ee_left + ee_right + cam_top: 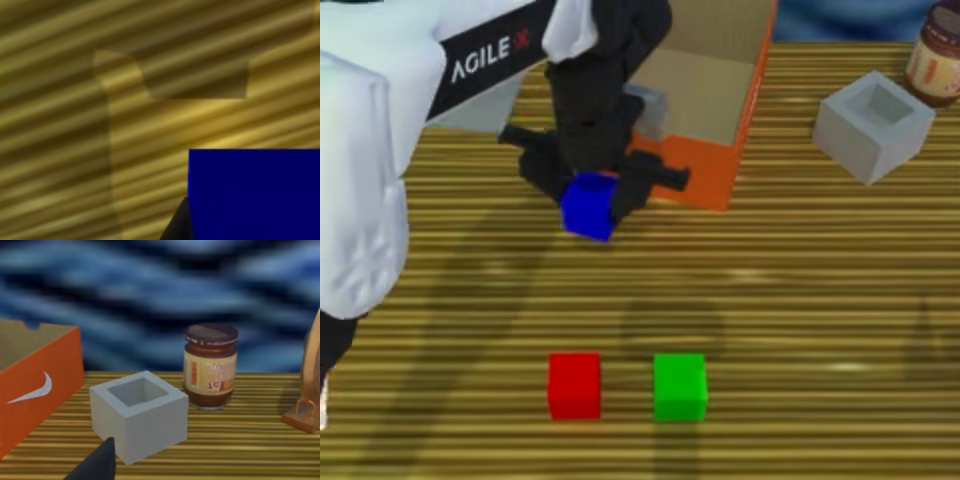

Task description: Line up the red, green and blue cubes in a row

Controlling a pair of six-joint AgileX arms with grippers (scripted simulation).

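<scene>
Left hand (592, 195) clenched on small deep-blue cube (590, 205), above striped wooden worktop (820, 300). Bright red cube (574, 384) beside bright green cube (679, 385), apart. Right hand's state: cannot tell.

we've got open tabletop (800, 290) between the back clutter and the front row. up front the red cube (574, 384) and green cube (680, 385) sit near each other with a gap. the orange box (715, 110) crowds our left gripper (588, 200) from behind; grey box (872, 122) and jar (935, 55) block the far right.
</scene>
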